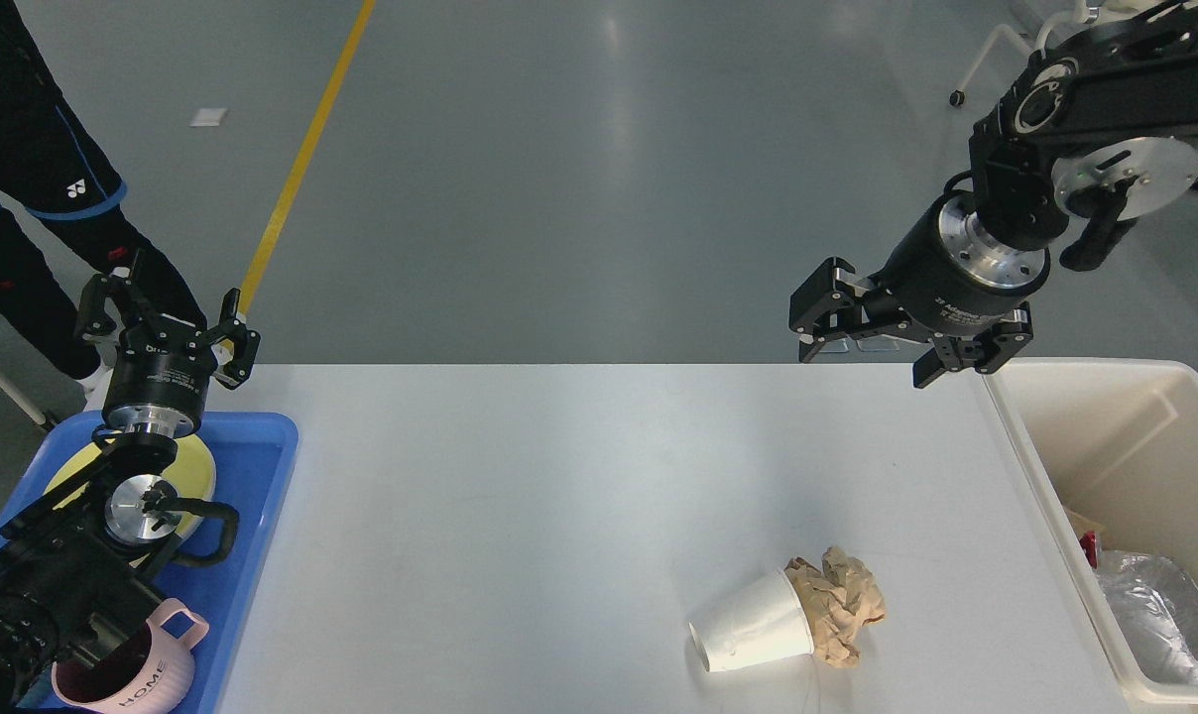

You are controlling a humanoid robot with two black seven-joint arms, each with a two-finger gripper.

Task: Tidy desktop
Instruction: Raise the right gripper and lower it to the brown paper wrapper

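The white desktop (559, 496) fills the middle of the head view. On its front right lies a white paper cup (753, 635) tipped on its side, with a crumpled brown paper wad (842, 600) touching its open end. My right gripper (867, 357) hangs open over the desktop's far right edge, well behind the cup, with nothing between its fingers. My left gripper (168, 317) stands open above the far end of the blue tray (262, 466), also holding nothing.
The blue tray at the left holds a yellow plate (197, 471) and a pink mug (153, 669). A cream bin (1095, 436) at the right contains foil and scraps. A person's legs (54, 198) stand beyond the tray.
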